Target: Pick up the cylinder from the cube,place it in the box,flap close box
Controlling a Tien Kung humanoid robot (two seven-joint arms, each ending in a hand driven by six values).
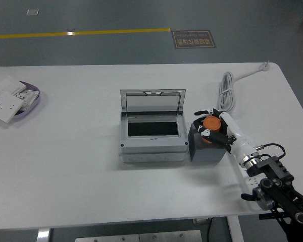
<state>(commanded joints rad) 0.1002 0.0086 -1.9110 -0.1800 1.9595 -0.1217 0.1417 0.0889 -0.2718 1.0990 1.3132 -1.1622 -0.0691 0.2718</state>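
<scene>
An orange cylinder [210,124] stands on a dark grey cube [206,149], just right of the grey box [152,147]. The box's clear lid [152,103] stands open at the back, and its dark inside shows. My right hand [212,123] comes in from the lower right, and its white and black fingers [207,133] are curled around the cylinder on top of the cube. The cylinder rests on the cube. My left arm is out of view.
A purple dish [34,96] with white switch plates [6,106] lies at the far left. A coiled white cable [228,91] lies behind the cube and runs to the table's far right corner.
</scene>
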